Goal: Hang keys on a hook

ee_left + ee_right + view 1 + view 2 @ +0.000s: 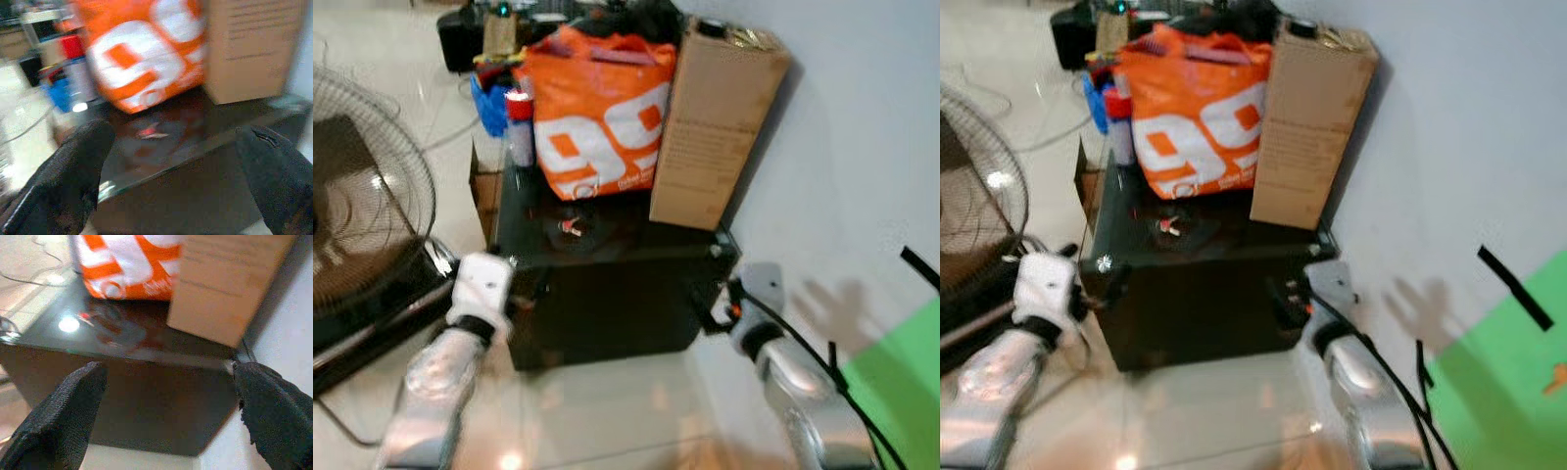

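Observation:
The keys, with a small red tag, lie on the glossy black top of a low cabinet, in front of an orange bag. They also show as the blurred keys and as the keys in the wrist views. My left gripper is open and hovers at the cabinet's front left corner, below the top. My right gripper is open at the front right corner, facing the cabinet's dark front. Both are short of the keys, with nothing between their fingers.
An orange bag and a tall cardboard box stand at the back of the cabinet, with a spray can beside them. A floor fan is on the left. A white wall runs along the right.

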`<state>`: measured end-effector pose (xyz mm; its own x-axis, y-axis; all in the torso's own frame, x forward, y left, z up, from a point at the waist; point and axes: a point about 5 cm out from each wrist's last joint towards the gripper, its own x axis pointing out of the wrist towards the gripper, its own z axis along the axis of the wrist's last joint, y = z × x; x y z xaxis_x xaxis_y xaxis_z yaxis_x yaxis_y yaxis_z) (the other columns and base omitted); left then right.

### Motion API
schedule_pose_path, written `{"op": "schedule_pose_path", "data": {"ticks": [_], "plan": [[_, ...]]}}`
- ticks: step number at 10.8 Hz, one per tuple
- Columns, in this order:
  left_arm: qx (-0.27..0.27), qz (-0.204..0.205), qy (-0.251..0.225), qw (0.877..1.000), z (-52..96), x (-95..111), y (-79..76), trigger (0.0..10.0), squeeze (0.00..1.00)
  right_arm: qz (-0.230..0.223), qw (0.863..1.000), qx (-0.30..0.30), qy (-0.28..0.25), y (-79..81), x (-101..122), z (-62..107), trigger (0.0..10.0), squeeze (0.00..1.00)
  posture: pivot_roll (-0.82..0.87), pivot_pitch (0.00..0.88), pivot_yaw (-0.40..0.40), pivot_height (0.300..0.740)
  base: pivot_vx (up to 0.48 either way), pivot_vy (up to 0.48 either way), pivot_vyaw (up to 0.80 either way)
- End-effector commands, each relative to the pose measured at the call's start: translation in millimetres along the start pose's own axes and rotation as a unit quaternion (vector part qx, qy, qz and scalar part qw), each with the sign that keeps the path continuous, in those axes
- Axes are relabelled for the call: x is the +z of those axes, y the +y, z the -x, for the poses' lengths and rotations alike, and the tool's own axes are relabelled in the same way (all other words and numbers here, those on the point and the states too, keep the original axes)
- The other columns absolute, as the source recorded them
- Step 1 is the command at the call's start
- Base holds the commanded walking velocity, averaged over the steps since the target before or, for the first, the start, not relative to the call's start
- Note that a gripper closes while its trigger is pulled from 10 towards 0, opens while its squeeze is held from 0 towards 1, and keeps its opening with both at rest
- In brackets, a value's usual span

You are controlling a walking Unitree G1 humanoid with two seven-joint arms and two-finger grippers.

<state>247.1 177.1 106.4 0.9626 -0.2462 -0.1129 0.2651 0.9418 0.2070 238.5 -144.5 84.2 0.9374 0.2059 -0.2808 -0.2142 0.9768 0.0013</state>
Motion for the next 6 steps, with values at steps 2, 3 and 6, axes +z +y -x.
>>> {"op": "schedule_pose_path", "data": {"ticks": [2, 3, 6], "plan": [[-0.013, -0.007, -0.002, 1.000, -3.1, 1.6, 0.1, 10.0, 0.00, 0.000, 1.000, -0.011, -0.011, -3.2, 4.9, 2.9, 10.0, 1.00, -0.04, 0.000, 0.001, 0.740, 0.326, 0.000, 0.00], [-0.032, -0.007, -0.006, 0.999, -9.3, 3.6, -2.5, 10.0, 0.00, 0.000, 1.000, -0.021, -0.011, -4.9, 2.1, 10.8, 10.0, 1.00, -0.07, 0.000, 0.032, 0.740, 0.352, 0.000, 0.45], [-0.043, -0.003, -0.012, 0.999, -17.7, 6.1, -5.0, 10.0, 0.00, -0.006, 0.999, -0.040, -0.016, -7.1, 2.4, 14.4, 10.0, 1.00, -0.07, 0.000, 0.032, 0.740, 0.392, 0.000, 0.15]]}}
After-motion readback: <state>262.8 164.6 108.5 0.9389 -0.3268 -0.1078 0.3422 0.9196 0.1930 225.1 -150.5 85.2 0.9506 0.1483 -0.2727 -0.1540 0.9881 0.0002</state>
